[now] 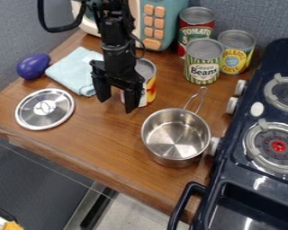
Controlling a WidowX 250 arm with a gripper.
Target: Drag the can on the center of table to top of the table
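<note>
The dark stove [231,170], nearest the camera, is set well apart from the hand [116,105]. The wooden surface [110,139] is spread beneath the hand, and a steel pot [175,134] is placed between hand and stove. Upright on the surface, just behind the hand, the can [149,87] is partly hidden by one finger. The hand is released, its fingers held apart and nothing gripped.

A stiff, smooth wall is to be expected, little harmed by a firm squeeze; whether it is full, and so heavy, cannot be told. It is best clasped around the side at mid-height or lower, lest it be tipped while dragged. Its round side is wrapped in yellow, red and white, and topped by a dull silver lid.
</note>
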